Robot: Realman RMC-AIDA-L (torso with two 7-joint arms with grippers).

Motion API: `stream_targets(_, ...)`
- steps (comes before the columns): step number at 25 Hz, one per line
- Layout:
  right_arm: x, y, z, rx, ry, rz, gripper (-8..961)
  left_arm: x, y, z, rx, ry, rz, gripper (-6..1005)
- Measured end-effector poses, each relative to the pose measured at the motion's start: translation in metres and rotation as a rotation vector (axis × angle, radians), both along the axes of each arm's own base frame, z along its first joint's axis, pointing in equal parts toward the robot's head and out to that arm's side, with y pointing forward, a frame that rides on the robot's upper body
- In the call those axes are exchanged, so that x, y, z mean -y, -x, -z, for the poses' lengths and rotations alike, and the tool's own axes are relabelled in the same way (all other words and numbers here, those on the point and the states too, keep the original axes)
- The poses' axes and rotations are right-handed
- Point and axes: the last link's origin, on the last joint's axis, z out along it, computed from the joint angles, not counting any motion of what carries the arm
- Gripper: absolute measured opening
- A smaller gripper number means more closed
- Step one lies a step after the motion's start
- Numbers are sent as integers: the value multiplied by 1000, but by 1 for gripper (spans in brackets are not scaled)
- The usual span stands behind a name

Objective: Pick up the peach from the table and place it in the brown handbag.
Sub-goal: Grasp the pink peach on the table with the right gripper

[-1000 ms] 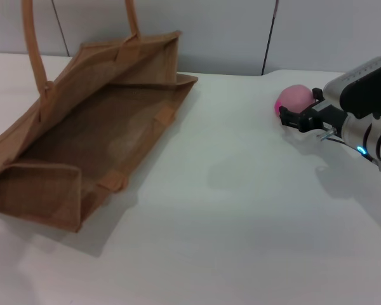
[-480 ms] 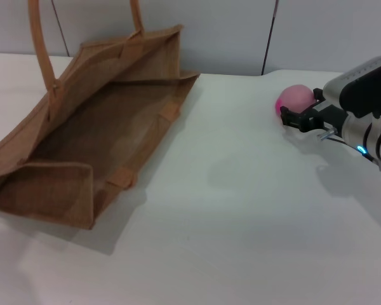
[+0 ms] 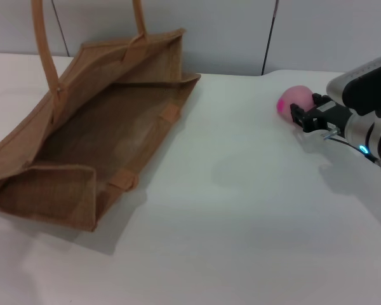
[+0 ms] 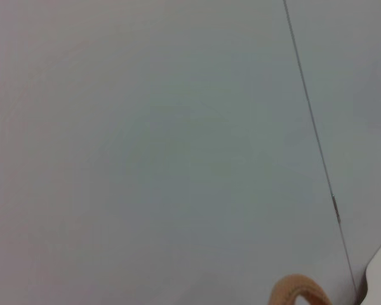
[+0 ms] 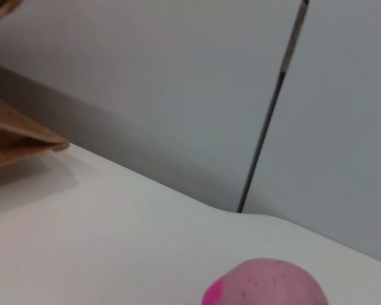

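Three views: one head overview, two wrist cameras aimed mostly at the wall.

My head camera looks forward and down across the table, the brown handbag at ten o'clock and the peach at two o'clock. My right wrist camera sits close behind the peach, facing the wall, sharing fruit and bag corner with the head view. My left wrist camera faces the wall, catching only a handle.

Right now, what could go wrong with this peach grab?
1. The peach sits near the table's far edge; a nudge from the right gripper could roll it against the wall.
2. The handbag stands far across the table, so a weak grip may drop the fruit on the way.
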Motion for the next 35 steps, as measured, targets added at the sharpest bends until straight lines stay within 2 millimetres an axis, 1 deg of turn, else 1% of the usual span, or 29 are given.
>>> stream_targets(3,0,-1,-1,2,-3,8,570,0,0,1,-1,3,-1,105)
stream_targets(8,-1,1,0,-3,-4,6,479,0,6,1,2,-3,-16,105)
stream_targets(11,-1,5,2,-10,-1,-6,454,1,11,2,3,2,-30,105)
stream_targets(16,-2,27,8,-36,12,-57,403,4,21,1,-3,-5,-52,105)
stream_targets(19,2,45,17,-38,34,-90,363,7,31,-1,-13,-14,-81,105)
stream_targets(22,9,59,24,-27,57,-117,259,8,33,-2,-16,-17,-87,105)
stream_targets(25,10,58,24,2,60,-114,155,8,33,-2,-16,-17,-85,105)
stream_targets(28,9,52,23,20,58,-99,98,7,31,-2,-16,-18,-80,105)
stream_targets(33,8,50,21,16,52,-93,3,8,31,-2,-16,-18,-80,106)
stream_targets(35,7,50,21,20,52,-94,6,8,31,-2,-16,-18,-80,106)
